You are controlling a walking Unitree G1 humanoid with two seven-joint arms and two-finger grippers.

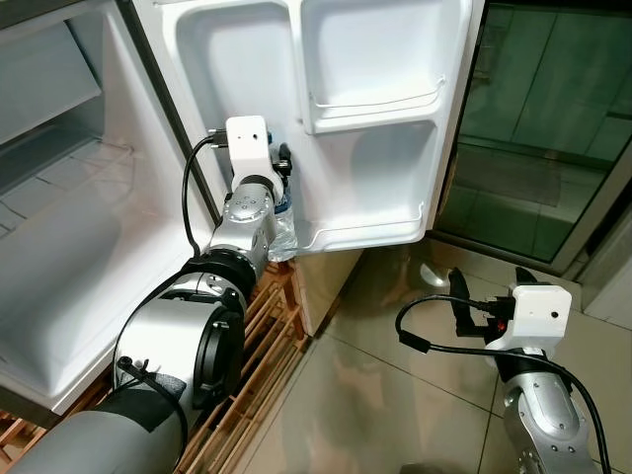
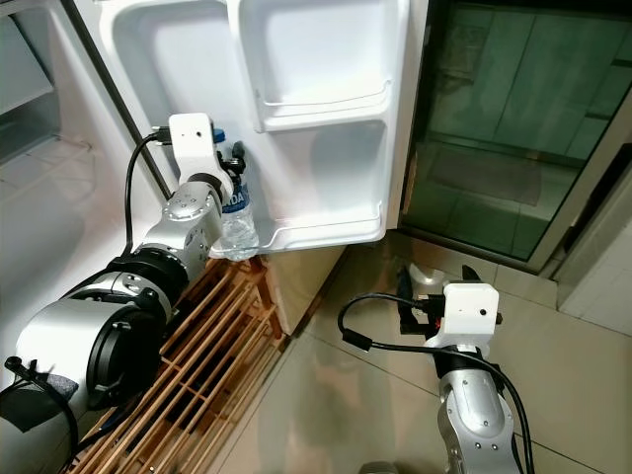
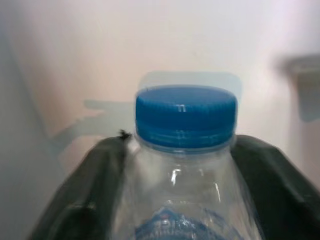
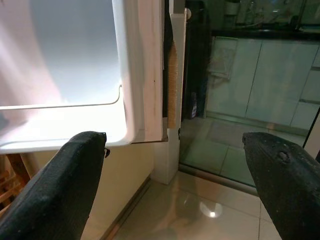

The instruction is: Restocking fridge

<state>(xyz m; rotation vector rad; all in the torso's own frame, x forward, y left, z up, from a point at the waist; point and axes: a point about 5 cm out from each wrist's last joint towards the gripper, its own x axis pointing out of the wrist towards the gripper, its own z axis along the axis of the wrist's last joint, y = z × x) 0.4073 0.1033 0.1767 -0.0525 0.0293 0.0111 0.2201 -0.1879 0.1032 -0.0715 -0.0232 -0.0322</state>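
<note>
Left gripper (image 2: 229,168) clamped around a clear water bottle (image 2: 237,225) with a blue cap (image 3: 185,116), standing at the left end of the open fridge door's bottom shelf (image 2: 326,233). Right gripper (image 4: 175,165) spread wide, holding nothing, well above the tiled floor (image 1: 395,375) to the right.

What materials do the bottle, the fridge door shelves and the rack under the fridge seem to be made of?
The bottle, held by the left gripper, looks like thin clear plastic, see-through with bright glints, under a matte ridged blue cap. The door shelves look like glossy white moulded plastic. The rack seems to be light-brown wooden slats.
</note>
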